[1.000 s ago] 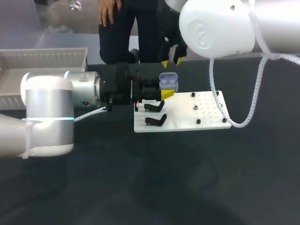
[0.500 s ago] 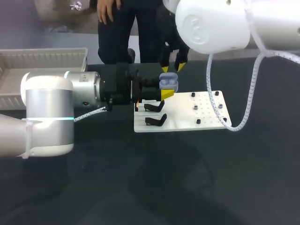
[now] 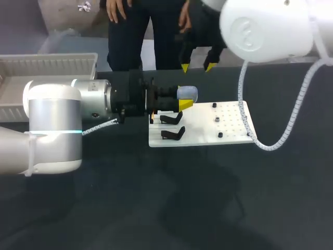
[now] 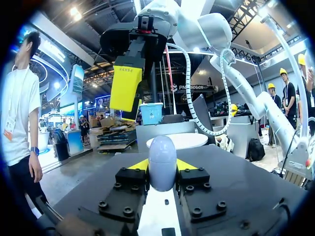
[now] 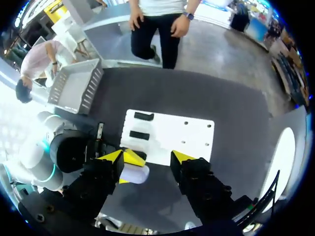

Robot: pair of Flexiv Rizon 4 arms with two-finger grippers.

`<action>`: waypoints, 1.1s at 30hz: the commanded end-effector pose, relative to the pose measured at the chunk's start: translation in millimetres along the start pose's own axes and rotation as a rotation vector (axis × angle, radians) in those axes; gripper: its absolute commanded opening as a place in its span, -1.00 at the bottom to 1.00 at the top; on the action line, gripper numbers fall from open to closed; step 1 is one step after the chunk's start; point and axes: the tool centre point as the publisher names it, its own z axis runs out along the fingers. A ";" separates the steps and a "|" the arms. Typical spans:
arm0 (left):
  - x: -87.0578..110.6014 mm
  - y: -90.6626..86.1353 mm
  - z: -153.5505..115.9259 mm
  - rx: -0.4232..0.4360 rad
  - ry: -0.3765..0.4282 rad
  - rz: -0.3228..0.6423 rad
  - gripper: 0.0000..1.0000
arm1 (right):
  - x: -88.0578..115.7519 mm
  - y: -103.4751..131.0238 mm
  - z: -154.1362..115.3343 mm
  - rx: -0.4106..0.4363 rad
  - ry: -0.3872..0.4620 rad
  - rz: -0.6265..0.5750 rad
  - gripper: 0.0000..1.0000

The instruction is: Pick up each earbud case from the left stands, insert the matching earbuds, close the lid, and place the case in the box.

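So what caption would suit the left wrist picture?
Left gripper shut on the closed case, right gripper hanging above and beyond it.

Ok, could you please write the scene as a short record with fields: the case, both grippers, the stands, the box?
earbud case: lid looks closed, held off the table by the left gripper
left gripper: shut on the earbud case
right gripper: open, empty, raised apart from the case
stands: three, black, all empty, on the board
box: white, at the table's far left
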 end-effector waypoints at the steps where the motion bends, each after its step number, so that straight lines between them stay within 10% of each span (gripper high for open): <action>1: -13.7 9.1 -33.8 -0.074 -0.015 0.031 -1.00 | 25.1 -26.8 -12.0 -0.118 -0.247 0.106 1.00; 19: -43.0 53.5 -227.8 -0.481 0.140 0.212 -1.00 | 71.2 -33.4 13.0 -0.172 -0.203 0.327 1.00; 33: 1.5 89.9 -319.8 -0.657 0.213 0.180 -1.00 | 80.3 -23.3 11.6 -0.141 -0.209 0.348 1.00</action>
